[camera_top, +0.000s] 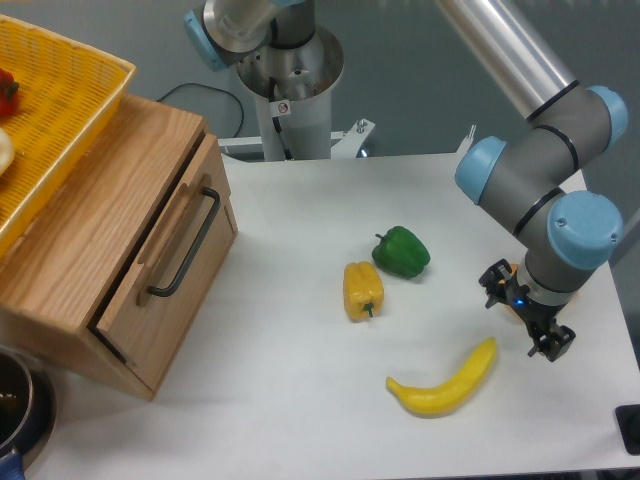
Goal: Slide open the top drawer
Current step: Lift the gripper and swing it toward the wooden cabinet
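Facing rightward, flat oak top drawer (160,262) with black bar handle (186,243) (hand (540,335) grip unclear)

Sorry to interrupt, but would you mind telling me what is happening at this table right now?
The arm's hand hovers at the right side of the table, near the banana, holding nothing. The top drawer of the oak cabinet on the left looks shut or barely ajar, its black handle untouched. A yellow pepper and green pepper lie in between.
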